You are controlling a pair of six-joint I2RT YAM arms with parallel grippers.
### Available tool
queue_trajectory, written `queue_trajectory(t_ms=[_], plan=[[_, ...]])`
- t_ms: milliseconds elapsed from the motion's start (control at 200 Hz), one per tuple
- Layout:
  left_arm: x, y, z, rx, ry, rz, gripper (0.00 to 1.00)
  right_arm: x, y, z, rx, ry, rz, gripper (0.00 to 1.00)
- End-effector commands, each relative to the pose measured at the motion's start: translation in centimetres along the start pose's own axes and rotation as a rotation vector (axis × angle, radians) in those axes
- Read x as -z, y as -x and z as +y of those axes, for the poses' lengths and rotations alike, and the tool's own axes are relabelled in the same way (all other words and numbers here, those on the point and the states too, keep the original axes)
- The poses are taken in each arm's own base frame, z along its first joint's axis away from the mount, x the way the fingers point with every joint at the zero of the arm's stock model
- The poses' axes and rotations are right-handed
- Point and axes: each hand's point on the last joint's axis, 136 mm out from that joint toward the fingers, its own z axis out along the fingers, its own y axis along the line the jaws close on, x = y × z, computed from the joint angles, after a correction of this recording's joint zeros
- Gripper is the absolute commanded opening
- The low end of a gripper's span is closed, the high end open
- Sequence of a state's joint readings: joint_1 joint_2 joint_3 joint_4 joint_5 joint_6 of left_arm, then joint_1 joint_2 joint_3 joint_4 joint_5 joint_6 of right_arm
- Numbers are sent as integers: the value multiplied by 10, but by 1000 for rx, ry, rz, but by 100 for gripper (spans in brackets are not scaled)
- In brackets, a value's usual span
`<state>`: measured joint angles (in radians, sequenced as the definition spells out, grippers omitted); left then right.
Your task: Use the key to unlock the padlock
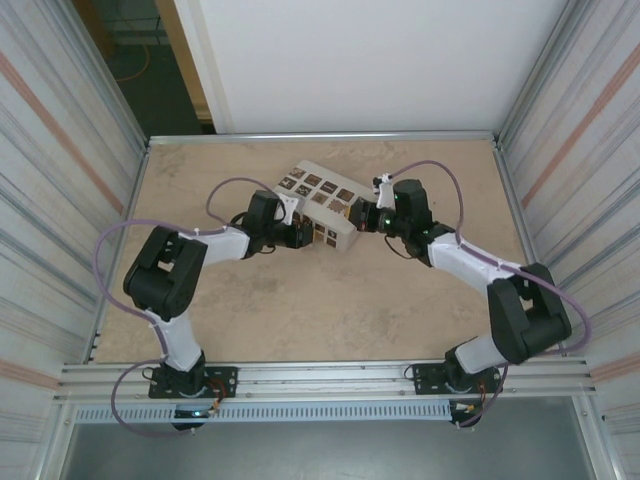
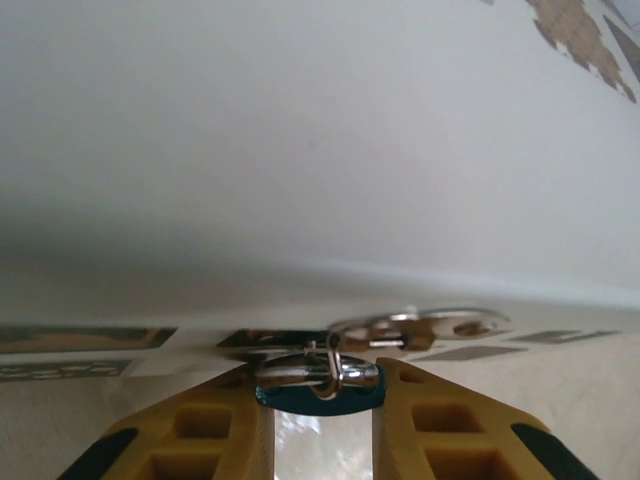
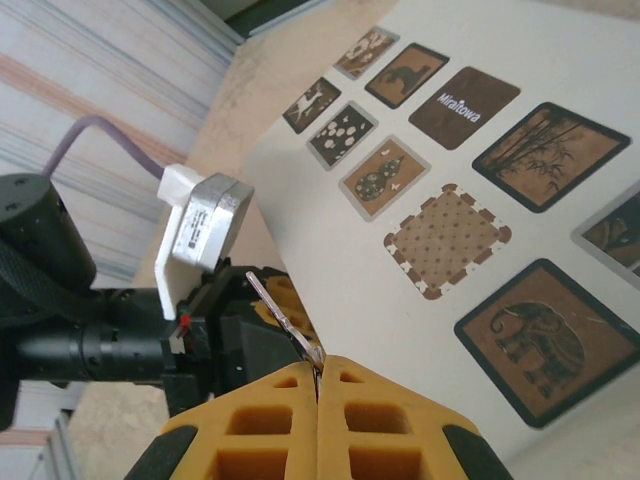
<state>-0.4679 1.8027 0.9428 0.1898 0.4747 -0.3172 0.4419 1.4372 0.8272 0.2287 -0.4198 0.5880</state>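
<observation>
While my left claw (image 2: 322,402) grips the padlock (image 2: 319,384) by its bluish end, close against the white box (image 1: 318,200) toward the far edge of the tabletop (image 1: 300,300), my right claw (image 3: 320,378) is pressed shut on the key (image 3: 284,320), whose blade pokes out past the fingertips. Both pickups look done to me. The key is not yet in the lock. I can't see the keyhole, so aligning, inserting, turning and freeing the shackle remain.
</observation>
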Motion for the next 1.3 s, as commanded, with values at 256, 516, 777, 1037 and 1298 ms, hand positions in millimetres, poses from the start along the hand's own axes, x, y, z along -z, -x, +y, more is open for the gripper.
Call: queue_trajectory(t_ms=[256,516,777,1037,1298], plan=[[25,14,-58,122,-72,56,17,18,-69,-1,221,-191,54,0],[28,14,-70,257,-95,61,15,21,-105,-1,299,-238,10,0],[27,11,-83,322,-112,58,15,9,-120,-6,335,-282,-36,0],[26,4,-88,371,-124,62,15,-4,-124,-10,337,-295,-71,0],[26,3,-86,387,-113,58,14,-13,-121,-14,323,-311,-95,0]])
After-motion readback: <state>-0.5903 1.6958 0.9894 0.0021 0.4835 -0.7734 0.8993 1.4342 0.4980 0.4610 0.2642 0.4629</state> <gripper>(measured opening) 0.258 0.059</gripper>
